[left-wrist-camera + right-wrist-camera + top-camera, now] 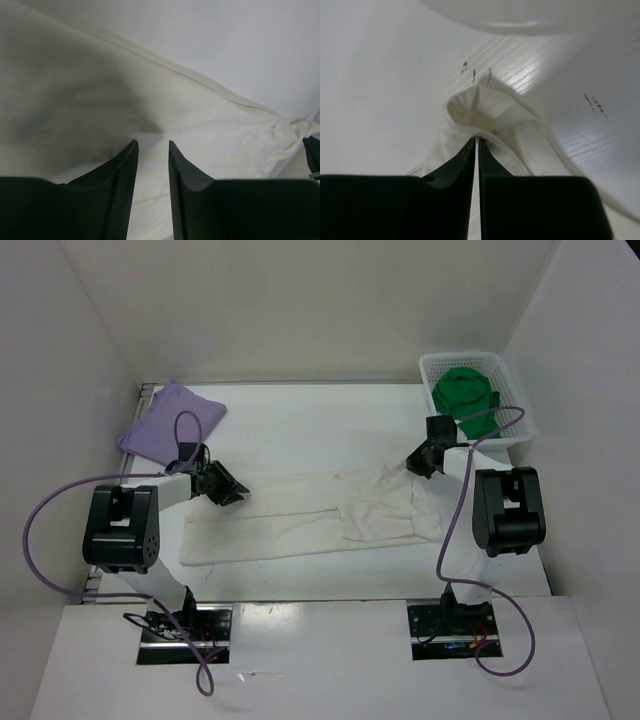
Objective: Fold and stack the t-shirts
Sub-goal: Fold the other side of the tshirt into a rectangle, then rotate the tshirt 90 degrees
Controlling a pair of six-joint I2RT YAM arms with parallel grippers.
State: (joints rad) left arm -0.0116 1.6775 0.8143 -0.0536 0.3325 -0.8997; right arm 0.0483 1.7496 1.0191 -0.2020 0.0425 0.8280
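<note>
Left end effector (152, 145): at the left end of the cream white t-shirt (300, 525); jaws slightly apart with cloth in the gap; cannot tell whether it pinches the cloth
Right end effector (476, 140): clenched on a raised fold at the shirt's far right end
Cream white t-shirt: stretched long across the middle of the bench (300, 420)
Lavender t-shirt (170, 423): folded, far left corner
Green t-shirt (465, 390): bunched inside the white basket (520, 427), far right

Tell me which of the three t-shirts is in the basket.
The bright green t-shirt, bunched inside the white mesh basket at far right. The lavender t-shirt lies folded far left; the cream t-shirt is spread between them.
</note>
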